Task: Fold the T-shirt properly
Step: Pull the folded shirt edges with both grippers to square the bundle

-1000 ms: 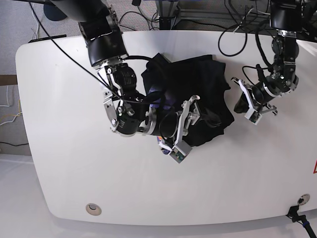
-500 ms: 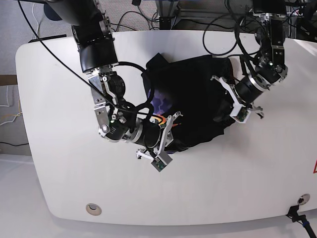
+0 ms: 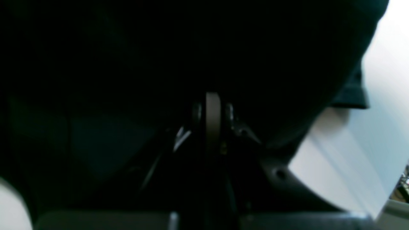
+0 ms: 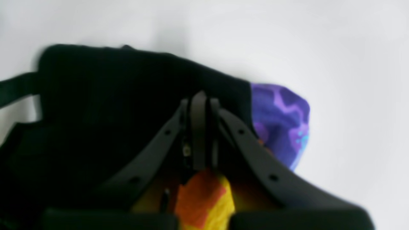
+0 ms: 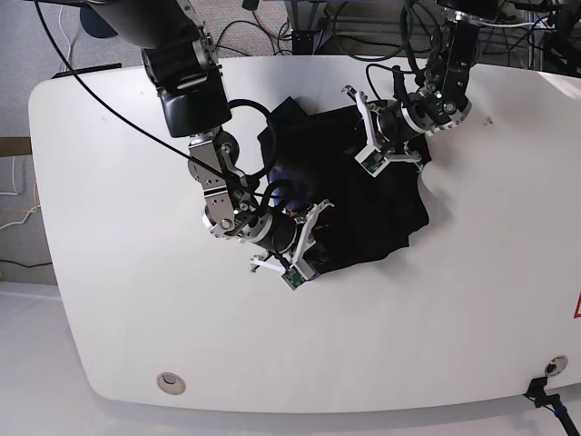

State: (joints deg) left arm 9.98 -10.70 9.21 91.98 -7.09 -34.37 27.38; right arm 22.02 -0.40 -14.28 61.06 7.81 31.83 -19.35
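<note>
The black T-shirt lies crumpled at the middle of the white table. My right gripper sits at its near-left edge, shut on the T-shirt. The right wrist view shows this gripper closed among black cloth, with the purple print beside it and orange-yellow print bunched under the fingers. My left gripper is over the far part of the shirt and shut. Its wrist view shows its tips held above dark cloth; whether cloth is pinched is hidden.
Black cables trail over the table's far edge behind both arms. A round metal fitting sits in the tabletop near the front-left edge. Bare white tabletop surrounds the shirt.
The right gripper has shut on the shirt's near-left edge, and less of the print shows. The left arm swung from right of the shirt to over its far part, staying shut.
</note>
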